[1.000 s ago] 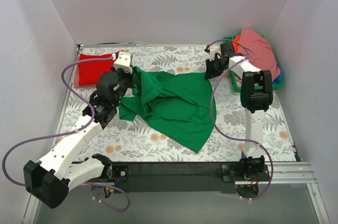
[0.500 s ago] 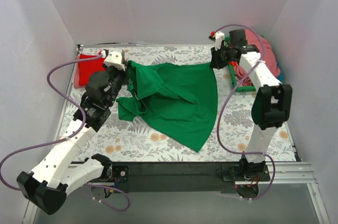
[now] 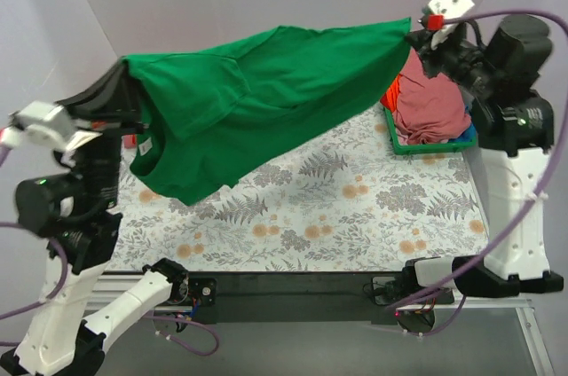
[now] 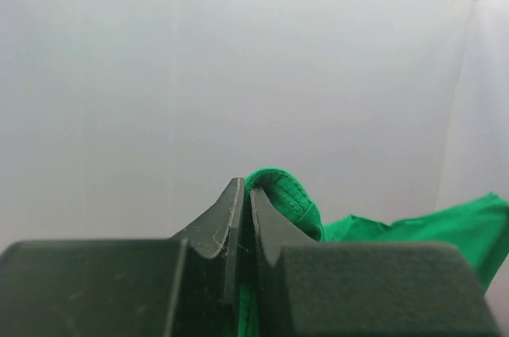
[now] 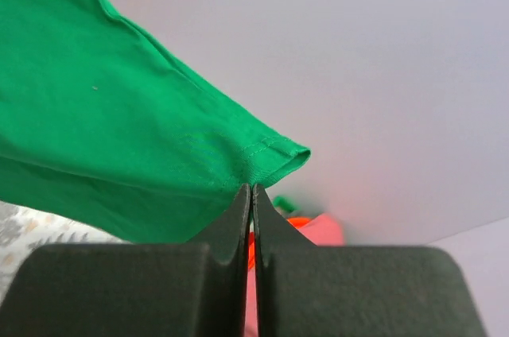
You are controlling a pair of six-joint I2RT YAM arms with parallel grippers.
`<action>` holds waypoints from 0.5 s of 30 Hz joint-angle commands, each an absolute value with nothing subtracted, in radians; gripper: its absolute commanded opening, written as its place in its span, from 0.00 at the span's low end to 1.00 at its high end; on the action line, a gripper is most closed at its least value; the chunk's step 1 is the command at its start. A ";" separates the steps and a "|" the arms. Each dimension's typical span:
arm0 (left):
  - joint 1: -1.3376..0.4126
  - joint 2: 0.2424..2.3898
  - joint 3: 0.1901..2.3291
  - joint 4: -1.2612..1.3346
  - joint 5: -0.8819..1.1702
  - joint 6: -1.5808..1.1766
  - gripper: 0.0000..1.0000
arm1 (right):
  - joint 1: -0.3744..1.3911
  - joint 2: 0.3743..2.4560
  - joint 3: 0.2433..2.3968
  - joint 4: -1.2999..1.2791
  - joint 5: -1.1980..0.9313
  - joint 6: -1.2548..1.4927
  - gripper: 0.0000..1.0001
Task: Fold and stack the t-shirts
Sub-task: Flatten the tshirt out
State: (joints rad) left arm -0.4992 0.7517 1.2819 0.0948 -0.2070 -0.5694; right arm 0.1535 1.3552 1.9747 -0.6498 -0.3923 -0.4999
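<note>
The large green t-shirt [image 3: 266, 83] hangs stretched in the air above the table, held between both grippers. My left gripper [image 3: 127, 97] is shut on its left end, where the collar droops. My right gripper [image 3: 414, 35] is shut on its right hem corner, high near the back wall. In the left wrist view the shut gripper [image 4: 245, 187] pinches a green fold [image 4: 290, 198]. In the right wrist view the shut gripper [image 5: 251, 188] pinches the hem of the green shirt [image 5: 119, 130]. A pink t-shirt [image 3: 432, 105] and an orange one [image 3: 393, 92] lie in the basket. The red shirt is hidden.
A green plastic basket [image 3: 426, 147] stands at the back right, beside the right arm. The floral table cover [image 3: 355, 207] lies under the hanging shirt. White walls close in the left, back and right sides.
Both arms have risen sharply and spread apart, lifting the green shirt off the table into the air. It now hangs stretched between them.
</note>
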 commanded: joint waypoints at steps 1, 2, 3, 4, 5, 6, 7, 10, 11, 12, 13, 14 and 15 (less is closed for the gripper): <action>-0.494 0.704 1.390 0.215 -0.152 -0.568 0.00 | 0.156 1.257 2.048 -0.646 -0.347 -0.546 0.01; -0.494 0.701 1.406 0.219 -0.141 -0.574 0.00 | 0.150 1.241 2.065 -0.641 -0.341 -0.546 0.01; -0.492 0.696 1.440 0.222 -0.114 -0.589 0.00 | 0.141 1.227 2.074 -0.638 -0.342 -0.545 0.01; -0.494 0.695 1.457 0.221 -0.101 -0.594 0.00 | 0.132 1.204 2.086 -0.626 -0.341 -0.540 0.01; -0.494 0.693 1.471 0.219 -0.091 -0.601 0.00 | 0.114 1.194 2.121 -0.621 -0.338 -0.537 0.01; -0.494 0.693 1.488 0.216 -0.062 -0.617 0.00 | 0.104 1.186 2.141 -0.617 -0.337 -0.537 0.01; -0.492 0.693 1.512 0.216 -0.051 -0.623 0.00 | 0.094 1.174 2.161 -0.605 -0.337 -0.535 0.01; -0.494 0.695 1.545 0.216 -0.015 -0.650 0.00 | 0.060 1.158 2.239 -0.586 -0.330 -0.531 0.01; -0.494 0.695 1.548 0.216 -0.014 -0.656 0.00 | 0.049 1.155 2.249 -0.569 -0.319 -0.529 0.01; -0.492 0.693 1.548 0.215 -0.012 -0.660 0.00 | 0.048 1.154 2.255 -0.565 -0.313 -0.531 0.01; -0.492 0.692 1.537 0.215 -0.020 -0.663 0.00 | 0.048 1.152 2.252 -0.561 -0.308 -0.534 0.01; -0.492 0.689 1.528 0.216 -0.029 -0.664 0.00 | 0.043 1.154 2.244 -0.560 -0.302 -0.535 0.01; -0.492 0.683 1.514 0.216 -0.041 -0.664 0.00 | 0.044 1.154 2.209 -0.558 -0.302 -0.534 0.01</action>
